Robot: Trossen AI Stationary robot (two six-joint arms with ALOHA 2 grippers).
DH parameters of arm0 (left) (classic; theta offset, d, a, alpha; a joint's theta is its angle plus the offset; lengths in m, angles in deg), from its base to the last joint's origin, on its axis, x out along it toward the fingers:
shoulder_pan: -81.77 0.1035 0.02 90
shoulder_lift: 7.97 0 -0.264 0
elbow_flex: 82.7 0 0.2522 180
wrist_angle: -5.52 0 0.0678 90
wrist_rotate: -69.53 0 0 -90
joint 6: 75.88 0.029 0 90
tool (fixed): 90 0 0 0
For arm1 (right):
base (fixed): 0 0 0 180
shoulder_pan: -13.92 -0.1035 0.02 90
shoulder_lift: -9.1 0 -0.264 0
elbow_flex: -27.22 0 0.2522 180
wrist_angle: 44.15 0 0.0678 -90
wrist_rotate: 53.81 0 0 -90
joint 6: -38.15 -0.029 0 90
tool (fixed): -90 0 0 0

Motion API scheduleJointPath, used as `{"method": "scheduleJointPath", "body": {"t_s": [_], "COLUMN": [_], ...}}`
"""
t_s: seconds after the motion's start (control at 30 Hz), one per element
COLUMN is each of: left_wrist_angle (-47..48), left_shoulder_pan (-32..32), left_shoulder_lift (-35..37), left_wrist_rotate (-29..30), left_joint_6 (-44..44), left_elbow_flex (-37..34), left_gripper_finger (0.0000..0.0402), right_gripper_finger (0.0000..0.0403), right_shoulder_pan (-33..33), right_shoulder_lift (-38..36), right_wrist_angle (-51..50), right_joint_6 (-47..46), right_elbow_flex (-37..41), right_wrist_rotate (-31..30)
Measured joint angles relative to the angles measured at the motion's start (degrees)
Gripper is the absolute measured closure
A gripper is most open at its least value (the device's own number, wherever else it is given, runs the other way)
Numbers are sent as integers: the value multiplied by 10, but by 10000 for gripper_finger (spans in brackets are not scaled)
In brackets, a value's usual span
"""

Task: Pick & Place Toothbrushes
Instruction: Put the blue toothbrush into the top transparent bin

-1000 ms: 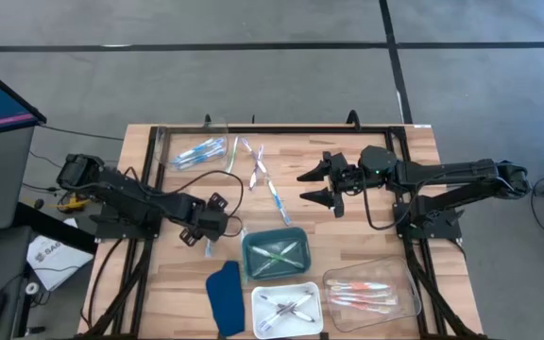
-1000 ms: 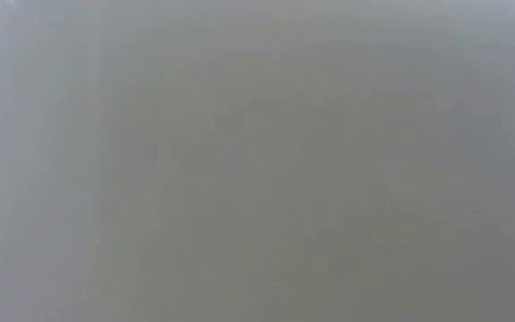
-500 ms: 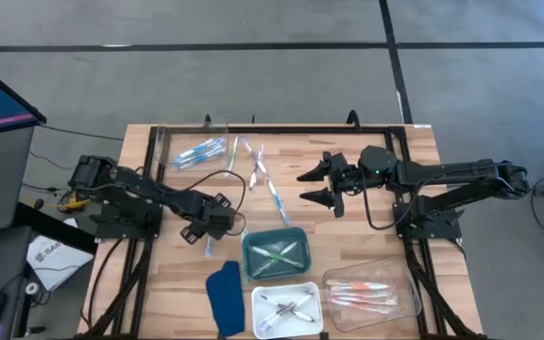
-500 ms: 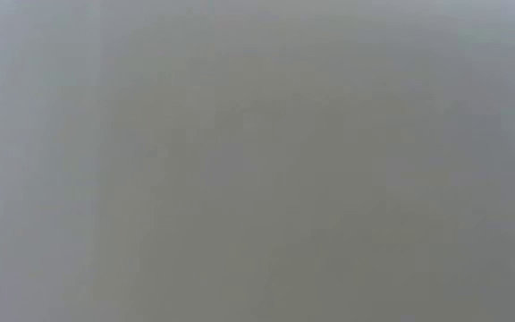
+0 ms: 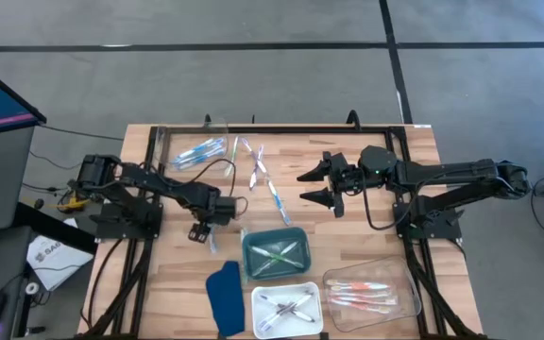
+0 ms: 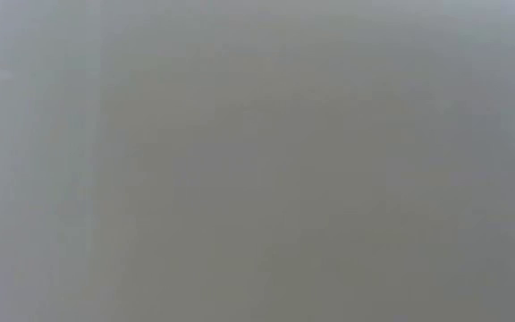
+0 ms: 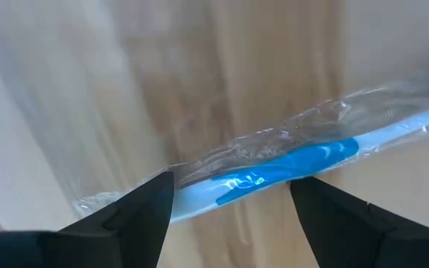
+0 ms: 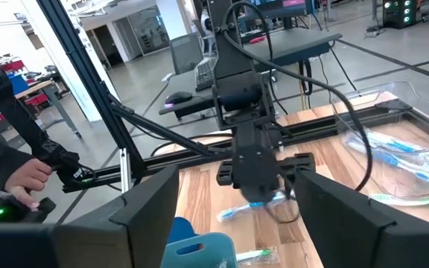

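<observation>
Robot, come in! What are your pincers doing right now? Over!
Left pincer open, poised over a wrapped blue toothbrush on the table. Right pincer open, empty, waiting mid-table. Nothing in the way.

Left tool [image 5: 209, 224] points down with fingers spread; right tool [image 5: 317, 184] hovers, fingers spread.

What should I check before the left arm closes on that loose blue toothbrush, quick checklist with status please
1. Left gripper open: ok.
2. Blue toothbrush lies between its fingers, on the table, in a clear wrapper: ok.
3. Fingers low enough to grip: cannot tell.
4. Right gripper open, hanging apart over mid-table: ok.
5. Green tray near the left gripper, not touching it: ok.
6. Low view shows nothing usable: not ok.
</observation>
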Motion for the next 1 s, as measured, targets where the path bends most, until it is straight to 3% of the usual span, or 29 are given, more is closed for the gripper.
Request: {"method": "scheduleJointPath", "body": {"t_s": [0.33, 0.4, 0.67, 1.0], "left_wrist_angle": [17, 12, -6, -13], "left_shoulder_pan": [42, 43, 41, 41], "left_shoulder_lift": [0, 0, 0, 0], "left_wrist_rotate": [-34, -44, -48, -44], "left_joint_6": [-397, -442, -502, -504], "left_elbow_flex": [-2, -2, -2, -1], "left_gripper_finger": [131, 131, 131, 131], "right_gripper_finger": [143, 143, 143, 143], "right_shoulder_pan": [0, 0, -1, -1], "right_shoulder_lift": [0, 0, 0, 0], "right_wrist_angle": [-1, -1, -1, -1], "right_joint_6": [0, 0, 0, 0], "right_elbow_flex": [0, 0, 0, 0], "right_wrist_rotate": [0, 0, 0, 0]}}
